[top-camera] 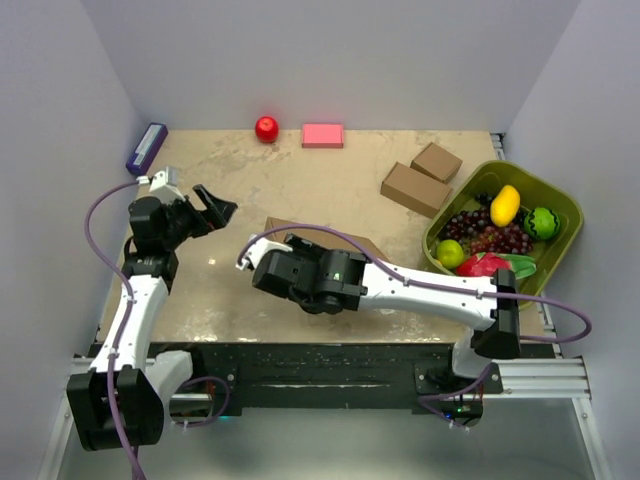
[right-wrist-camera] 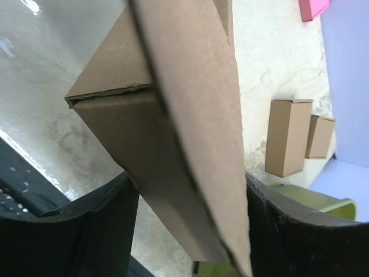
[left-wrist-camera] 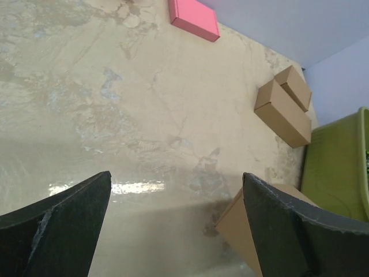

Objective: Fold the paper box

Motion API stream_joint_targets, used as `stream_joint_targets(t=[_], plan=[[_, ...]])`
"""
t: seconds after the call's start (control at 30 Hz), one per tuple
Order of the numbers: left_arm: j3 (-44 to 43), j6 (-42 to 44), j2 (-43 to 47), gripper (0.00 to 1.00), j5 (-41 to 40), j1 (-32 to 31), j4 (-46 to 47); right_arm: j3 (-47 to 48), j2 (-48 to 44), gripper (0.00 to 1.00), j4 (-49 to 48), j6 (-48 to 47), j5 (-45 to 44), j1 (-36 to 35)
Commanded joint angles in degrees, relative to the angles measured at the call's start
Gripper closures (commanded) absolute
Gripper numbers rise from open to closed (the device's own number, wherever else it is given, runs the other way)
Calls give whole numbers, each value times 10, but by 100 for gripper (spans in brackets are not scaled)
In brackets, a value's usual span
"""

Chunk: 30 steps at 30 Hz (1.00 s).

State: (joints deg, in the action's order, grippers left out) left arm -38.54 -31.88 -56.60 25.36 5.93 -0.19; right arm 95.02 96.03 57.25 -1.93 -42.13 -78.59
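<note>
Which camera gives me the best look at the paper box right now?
Right wrist: the paper box fills the frame, edges and flap clear. Top external shows only its corners beyond the right arm; left wrist catches one corner.

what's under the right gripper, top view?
The paper box: only two corners show past the right gripper. The wrist view shows it clamped between the jaws. Its flaps and the table beneath are covered.

The box [right-wrist-camera: 184,115] is matt brown cardboard. The table [left-wrist-camera: 115,104] looks glossy, smooth and stone-like. The tray [left-wrist-camera: 337,167] is smooth green plastic.
</note>
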Motion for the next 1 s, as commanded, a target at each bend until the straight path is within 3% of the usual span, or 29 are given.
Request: stream_joint_targets(t=[0.0, 0.13, 0.53, 0.73, 0.97], plan=[[5, 56, -6, 0, -20, 3, -13, 75, 33, 83, 94, 0, 69, 26], [10, 52, -2, 0, 12, 2, -7, 128, 58, 83, 121, -11, 179, 55], [5, 67, -15, 0, 12, -24, -17, 212, 124, 78, 148, -28, 308, 125], [8, 61, -32, 0, 28, -26, -6, 225, 159, 69, 147, -42, 315, 157], [9, 61, -44, 0, 35, -27, -7, 266, 206, 62, 137, -64, 254, 172]])
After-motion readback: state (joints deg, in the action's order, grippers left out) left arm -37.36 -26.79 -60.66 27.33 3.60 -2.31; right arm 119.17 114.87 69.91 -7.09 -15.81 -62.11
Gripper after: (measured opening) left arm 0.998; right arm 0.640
